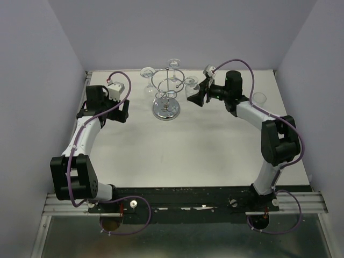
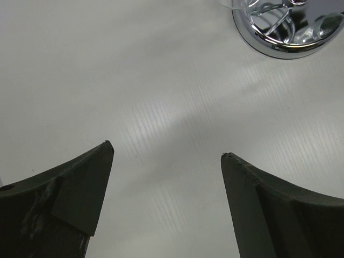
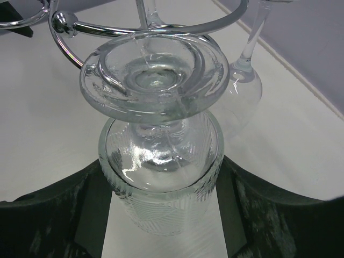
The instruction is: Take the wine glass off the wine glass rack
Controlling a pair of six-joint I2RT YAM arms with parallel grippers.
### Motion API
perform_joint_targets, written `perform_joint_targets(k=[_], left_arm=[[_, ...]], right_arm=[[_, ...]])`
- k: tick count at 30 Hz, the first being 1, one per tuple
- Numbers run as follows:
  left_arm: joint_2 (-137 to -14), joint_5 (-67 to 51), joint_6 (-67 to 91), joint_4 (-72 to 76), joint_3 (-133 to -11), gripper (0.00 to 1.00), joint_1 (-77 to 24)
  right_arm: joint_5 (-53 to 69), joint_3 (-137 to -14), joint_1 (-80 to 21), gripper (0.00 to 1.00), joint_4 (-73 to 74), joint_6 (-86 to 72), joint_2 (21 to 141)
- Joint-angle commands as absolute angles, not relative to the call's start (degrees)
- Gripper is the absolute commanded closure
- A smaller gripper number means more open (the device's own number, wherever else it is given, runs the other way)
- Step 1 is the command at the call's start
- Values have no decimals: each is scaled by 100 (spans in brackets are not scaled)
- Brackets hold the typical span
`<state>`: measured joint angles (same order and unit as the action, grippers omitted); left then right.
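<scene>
The chrome wine glass rack [image 1: 166, 90] stands at the back middle on its round mirrored base [image 2: 290, 32]. Clear wine glasses hang upside down from its rings. My right gripper [image 1: 194, 95] is at the rack's right side, shut on the ribbed bowl of one hanging wine glass [image 3: 161, 183]. Both fingers [image 3: 91, 209] press its sides. The glass's foot [image 3: 153, 72] still sits in a rack ring [image 3: 97, 27]. My left gripper [image 2: 166, 149] is open and empty, pointing down at bare table left of the rack [image 1: 121, 112].
Two more glasses hang on the rack, one on its left side and one at its back. Another clear glass stands on the table at the far right [image 1: 259, 98]. Lilac walls enclose the table on three sides.
</scene>
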<state>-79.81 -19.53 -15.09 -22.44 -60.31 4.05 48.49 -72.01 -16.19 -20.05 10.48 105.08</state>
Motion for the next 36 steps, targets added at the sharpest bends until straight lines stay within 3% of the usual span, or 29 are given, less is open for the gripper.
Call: perform_joint_targets(k=[1,8,16,36], left_arm=[[-8059,-1978,-1521,-2224,-6223,3,422],[-8077,-1925,-1450,-2215,-6196,3,413],[-8060,-1898,-1389,-2118,-6108,3,413],[-7436,-1863,-1731,-1837,-5616,4,422]], right_arm=[[4834,-7339,-1644,49,-2452,949,10388],[4904,-7532,-1644,58,-2514,800,10477],[4808,-7401,-1644,99,-2487,932,10266],[4403,-6522,-1415,99,-2418,659,9326]])
